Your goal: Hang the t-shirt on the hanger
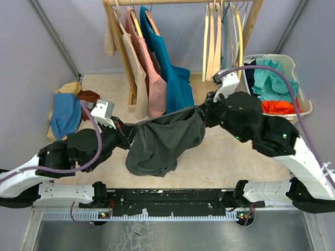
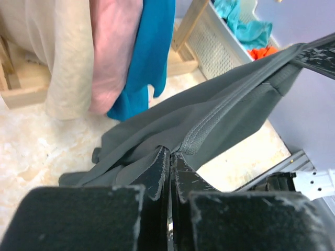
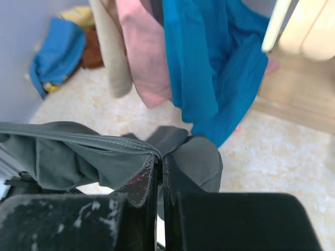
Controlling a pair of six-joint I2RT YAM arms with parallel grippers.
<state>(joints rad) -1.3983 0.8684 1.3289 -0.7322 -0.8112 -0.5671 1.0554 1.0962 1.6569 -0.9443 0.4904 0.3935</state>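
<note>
Shirt: the dark grey t-shirt [image 1: 162, 138] was strung out between the two arms, high over the surface [image 1: 225, 157], with most of the cloth sagging down in the middle.
Left side: the left gripper [image 1: 130, 134] had its fingers [image 2: 154, 178] pinched tight on a hemmed edge of the fabric, basically no gap between them.
Right side: same deal for the right gripper [image 1: 202, 111], fingers [image 3: 138, 183] clamped on a stitched edge with cloth bunched up on either side.
Hangers: a bunch of empty wooden hangers [image 1: 212, 36] hung on the rail [image 1: 183, 2] at the back right, well apart from the t-shirt. Honestly couldn't tell which one was meant for it.
Rack: a teal-blue shirt [image 1: 172, 73], a pink garment [image 1: 154, 83] and a beige one [image 1: 138, 73] hung on the left part of the rail, just behind the t-shirt.
Other stuff: a white basket [image 1: 277, 56] with teal and orange clothes sat at the right, and a pile of blue and yellow cloth [image 1: 65, 115] lay by the left wall.
</note>
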